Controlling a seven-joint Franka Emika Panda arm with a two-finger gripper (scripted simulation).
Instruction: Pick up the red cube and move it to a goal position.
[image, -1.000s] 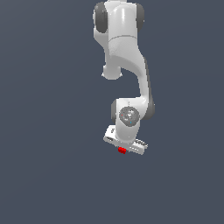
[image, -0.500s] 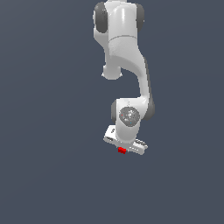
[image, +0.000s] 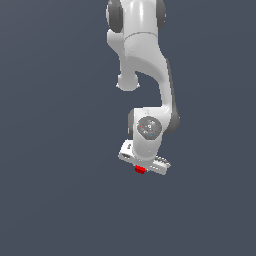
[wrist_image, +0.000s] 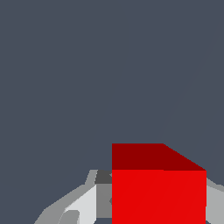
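Observation:
The red cube (image: 140, 170) is a tiny bright-red block that shows just under the white gripper (image: 141, 169) in the exterior view, below the middle of the picture. In the wrist view the red cube (wrist_image: 158, 192) fills the space between the two fingers (wrist_image: 87, 201), which press on it from both sides. The gripper is shut on the cube. The fingertips are hidden behind the cube and the hand in the exterior view.
The white arm (image: 145, 65) reaches down from the top of the exterior view to the wrist (image: 149, 131). All around is a plain dark grey-blue surface (image: 55, 150) with no other object in view.

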